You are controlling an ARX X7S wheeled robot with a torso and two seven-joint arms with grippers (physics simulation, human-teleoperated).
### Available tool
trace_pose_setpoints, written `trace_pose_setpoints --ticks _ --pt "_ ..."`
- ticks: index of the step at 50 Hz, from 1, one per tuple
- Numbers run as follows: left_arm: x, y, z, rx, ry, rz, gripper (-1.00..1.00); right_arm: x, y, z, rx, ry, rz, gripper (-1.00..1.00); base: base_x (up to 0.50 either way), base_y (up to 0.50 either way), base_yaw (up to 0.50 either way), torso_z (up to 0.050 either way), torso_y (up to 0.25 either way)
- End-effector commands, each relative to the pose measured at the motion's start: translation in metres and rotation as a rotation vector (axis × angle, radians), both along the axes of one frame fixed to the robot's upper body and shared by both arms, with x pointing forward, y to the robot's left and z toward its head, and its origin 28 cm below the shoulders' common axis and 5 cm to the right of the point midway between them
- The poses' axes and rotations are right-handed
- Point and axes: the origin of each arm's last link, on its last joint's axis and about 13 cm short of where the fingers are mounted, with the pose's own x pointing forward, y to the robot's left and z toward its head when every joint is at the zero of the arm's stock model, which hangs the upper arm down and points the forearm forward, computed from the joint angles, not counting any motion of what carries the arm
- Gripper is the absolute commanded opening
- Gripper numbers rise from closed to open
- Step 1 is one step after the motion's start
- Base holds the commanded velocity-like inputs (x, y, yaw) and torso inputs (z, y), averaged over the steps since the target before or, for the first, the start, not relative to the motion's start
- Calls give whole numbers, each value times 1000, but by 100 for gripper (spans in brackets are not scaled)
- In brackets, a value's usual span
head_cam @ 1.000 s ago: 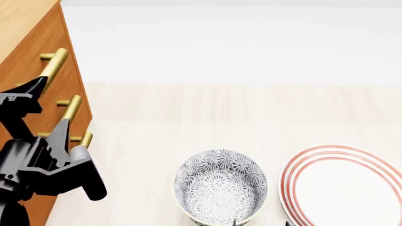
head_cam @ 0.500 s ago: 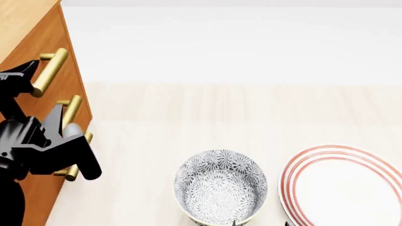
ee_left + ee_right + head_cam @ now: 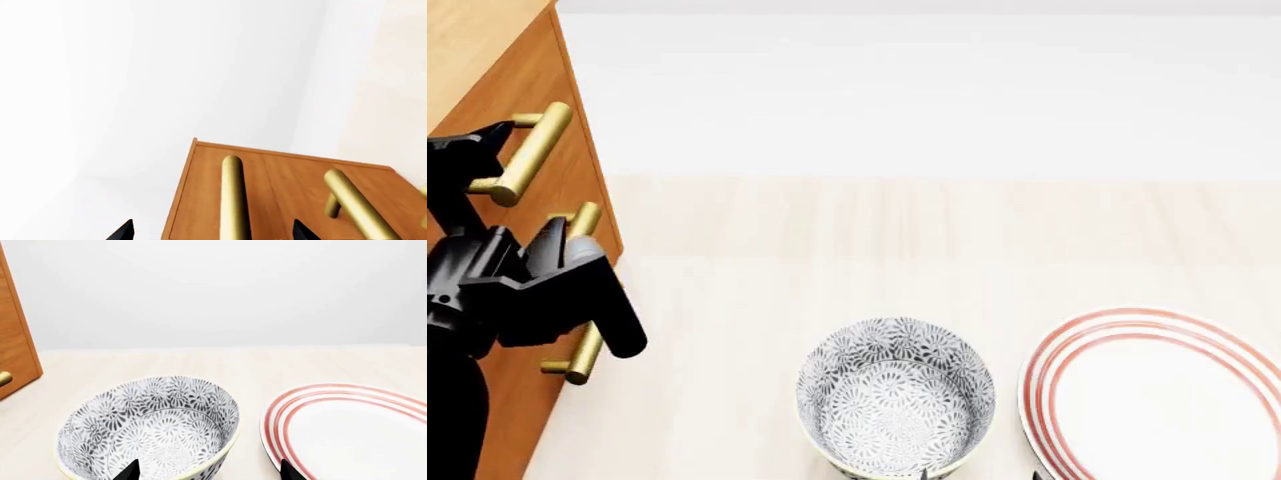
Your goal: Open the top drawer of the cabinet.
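Left wrist view: a plain white wall fills most of the picture, with a strip of pale floor at one edge. The cabinet shows its orange-brown front, and the top drawer lies next to the cabinet's edge. The drawer's brass handle runs straight toward the camera between the two black fingertips of the left gripper. The tips stand wide apart, one on either side of the bar, and neither touches it. A second brass handle lies beside the first.

Head view: the floor is pale wood and meets a white wall at the back. The cabinet stands at the left edge, its paler top in the corner. The black left arm reaches up along the drawer fronts, its fingers at the top handle. A patterned grey bowl sits on the floor near the bottom edge, with a white plate with red rings just beside it. The drawer front looks flush with the cabinet.

Right wrist view: the same pale floor and grey-white wall. The right gripper hangs over the bowl and plate, two dark fingertips spread apart, holding nothing. The cabinet's corner shows at one side.
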Motion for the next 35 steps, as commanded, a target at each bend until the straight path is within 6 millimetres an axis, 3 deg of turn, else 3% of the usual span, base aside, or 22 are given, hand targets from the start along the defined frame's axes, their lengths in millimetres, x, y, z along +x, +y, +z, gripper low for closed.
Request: trace_pose_setpoints --ticks 1,35 --pt "7 1 1 -26 33 13 100 1 0 1 -1 -8 -2 100 0 0 0 0 0" --pt "16 8 -10 -22 61 60 100 2 0 0 0 -4 -3 100 0 0 0 0 0"
